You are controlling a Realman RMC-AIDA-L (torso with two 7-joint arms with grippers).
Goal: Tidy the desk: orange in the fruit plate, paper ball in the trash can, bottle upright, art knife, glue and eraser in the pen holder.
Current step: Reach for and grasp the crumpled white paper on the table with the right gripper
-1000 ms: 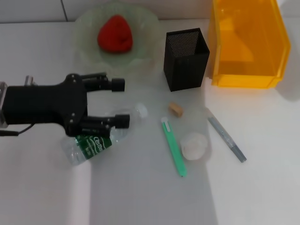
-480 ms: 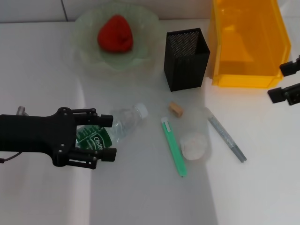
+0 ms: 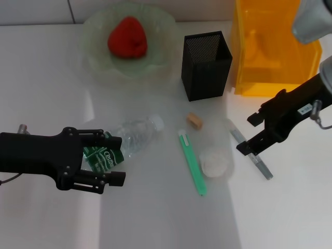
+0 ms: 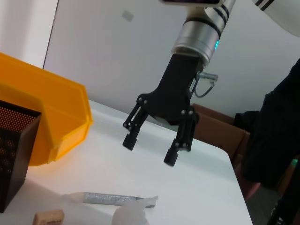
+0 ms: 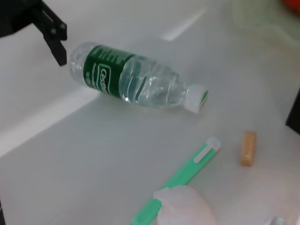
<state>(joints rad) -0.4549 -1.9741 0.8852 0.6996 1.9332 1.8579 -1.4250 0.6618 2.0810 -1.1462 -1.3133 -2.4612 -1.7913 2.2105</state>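
Observation:
The bottle (image 3: 129, 139) lies on its side, cap toward the pen holder (image 3: 206, 65). My left gripper (image 3: 118, 159) is open, with its fingers above the bottle's green-labelled end (image 5: 105, 70). My right gripper (image 3: 248, 134) is open and hovers over the grey glue stick (image 3: 252, 154); the left wrist view shows the right gripper (image 4: 149, 151) above the glue stick (image 4: 108, 199). The orange (image 3: 127, 37) rests in the fruit plate (image 3: 96, 62). The eraser (image 3: 194, 121), green art knife (image 3: 192, 162) and paper ball (image 3: 214, 161) lie mid-table. The trash can (image 3: 272, 83) stands at the back right.
The pen holder stands between the fruit plate and the trash can, just behind the eraser. The art knife (image 5: 183, 176), eraser (image 5: 248, 147) and paper ball (image 5: 185, 211) lie close together beside the bottle's cap end.
My left gripper has come down from beside the fruit plate to hover above the bottle's base. The right arm has swung in from the right edge to above the glue stick.

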